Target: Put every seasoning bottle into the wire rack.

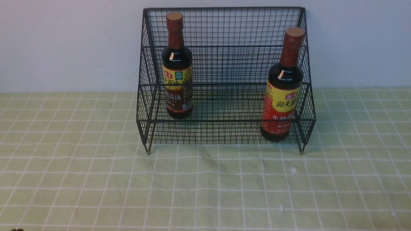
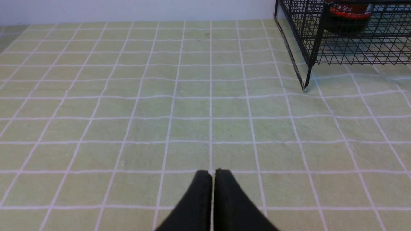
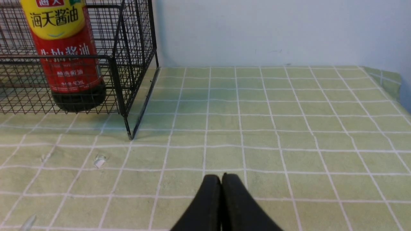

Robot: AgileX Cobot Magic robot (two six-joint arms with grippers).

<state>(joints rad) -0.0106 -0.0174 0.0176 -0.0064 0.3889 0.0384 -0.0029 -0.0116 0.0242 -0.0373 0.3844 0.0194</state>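
Plainly, the placing step looks finished. From left to right: the left gripper (image 2: 212,175) is seen closed and empty over the green checked cloth (image 1: 96,179); the brown-label bottle (image 1: 177,69) is stood upright towards the back of the wire rack (image 1: 231,29); the red-label bottle (image 1: 283,89) is stood nearer the front; the right gripper (image 3: 221,179) is likewise closed and empty. No further move appears to be called for.
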